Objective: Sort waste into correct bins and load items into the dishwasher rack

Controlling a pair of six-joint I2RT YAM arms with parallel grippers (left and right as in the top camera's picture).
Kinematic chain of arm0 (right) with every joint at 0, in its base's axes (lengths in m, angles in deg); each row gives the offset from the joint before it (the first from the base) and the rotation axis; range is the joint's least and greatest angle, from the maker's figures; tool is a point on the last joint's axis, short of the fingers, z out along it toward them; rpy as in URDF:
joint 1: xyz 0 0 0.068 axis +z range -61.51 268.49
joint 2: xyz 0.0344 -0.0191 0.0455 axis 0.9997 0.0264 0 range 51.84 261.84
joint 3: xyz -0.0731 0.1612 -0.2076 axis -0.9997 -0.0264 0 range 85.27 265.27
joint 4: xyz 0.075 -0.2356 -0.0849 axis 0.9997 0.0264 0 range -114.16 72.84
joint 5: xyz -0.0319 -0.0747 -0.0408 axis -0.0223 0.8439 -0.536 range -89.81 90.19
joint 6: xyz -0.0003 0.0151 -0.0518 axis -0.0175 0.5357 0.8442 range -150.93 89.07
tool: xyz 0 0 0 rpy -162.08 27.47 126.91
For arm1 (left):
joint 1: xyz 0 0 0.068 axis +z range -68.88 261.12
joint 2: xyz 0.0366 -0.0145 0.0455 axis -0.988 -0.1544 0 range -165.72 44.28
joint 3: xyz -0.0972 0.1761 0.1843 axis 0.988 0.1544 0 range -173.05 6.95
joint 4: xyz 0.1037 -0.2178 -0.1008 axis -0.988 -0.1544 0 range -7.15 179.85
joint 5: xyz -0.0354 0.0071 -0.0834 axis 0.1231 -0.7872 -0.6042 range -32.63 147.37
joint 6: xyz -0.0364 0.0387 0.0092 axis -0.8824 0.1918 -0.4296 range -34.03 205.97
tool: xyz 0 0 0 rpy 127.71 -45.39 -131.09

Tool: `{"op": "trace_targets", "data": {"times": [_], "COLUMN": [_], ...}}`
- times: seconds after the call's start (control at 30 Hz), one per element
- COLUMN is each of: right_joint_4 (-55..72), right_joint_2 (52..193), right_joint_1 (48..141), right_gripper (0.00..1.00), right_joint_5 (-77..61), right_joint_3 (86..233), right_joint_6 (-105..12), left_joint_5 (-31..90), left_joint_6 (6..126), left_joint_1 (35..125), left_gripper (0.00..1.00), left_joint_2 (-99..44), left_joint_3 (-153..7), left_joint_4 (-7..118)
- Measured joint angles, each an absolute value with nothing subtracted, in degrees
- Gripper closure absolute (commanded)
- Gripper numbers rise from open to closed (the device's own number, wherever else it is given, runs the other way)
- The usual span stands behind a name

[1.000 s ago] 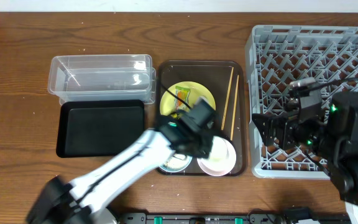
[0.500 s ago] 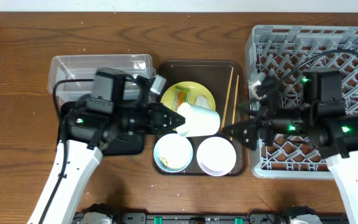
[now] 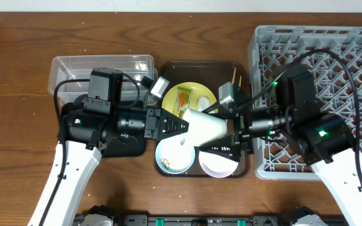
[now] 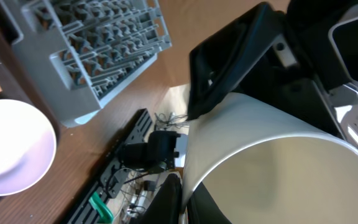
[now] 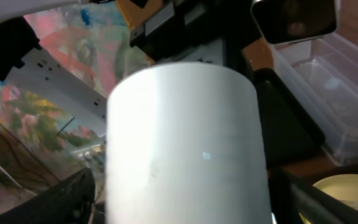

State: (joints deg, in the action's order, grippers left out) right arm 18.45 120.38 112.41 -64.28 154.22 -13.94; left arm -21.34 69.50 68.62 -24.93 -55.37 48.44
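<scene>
The small white cup [image 3: 205, 125] lies on its side in the air over the dark-brown serving tray [image 3: 241, 68], midway along the bench [image 3: 17, 125]. The left gripper [image 3: 180, 129] is closed on the cup's rim. The right gripper [image 3: 224, 135] stands wide, one finger on each side of the cup's base, with a gap showing on one side. Beneath, toward the near edge, sit the light-blue bowl [image 3: 170, 158] and the white-pinkish bowl [image 3: 215, 166]. Behind is the yellow plate [image 3: 197, 93] bearing the snack wrapper [image 3: 184, 99]. The grey rack [image 3: 263, 63] fills the right end. The clear tub [image 3: 74, 69] and black tray [image 3: 127, 145] lie left of the serving tray.
</scene>
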Motion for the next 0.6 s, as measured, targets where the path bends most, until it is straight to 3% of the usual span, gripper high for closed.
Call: {"op": "trace_targets", "data": {"times": [0.17,0.37,0.53,0.6], "right_joint_4": [18.88,20.17,20.22,19.93], "right_joint_2": [120.38,120.36,120.31,120.29], "right_joint_1": [112.74,112.56,112.43,112.41], "right_gripper": [0.09,0.33,0.23,0.3], "right_joint_5": [-63.38,-62.02,-62.09,-62.05], "right_joint_3": [154.22,154.22,154.22,154.22], "right_joint_6": [-14.22,-14.18,-14.68,-14.7], "left_joint_5": [-22.63,-23.14,-23.14,-23.29], "left_joint_6": [69.55,69.55,69.55,69.55], "left_joint_1": [68.62,69.19,69.72,69.72], "left_gripper": [0.92,0.93,0.92,0.91], "left_joint_2": [-24.93,-24.93,-24.93,-24.93], "left_joint_3": [-55.37,-55.37,-55.37,-55.37], "left_joint_4": [49.84,49.84,49.88,49.88]}}
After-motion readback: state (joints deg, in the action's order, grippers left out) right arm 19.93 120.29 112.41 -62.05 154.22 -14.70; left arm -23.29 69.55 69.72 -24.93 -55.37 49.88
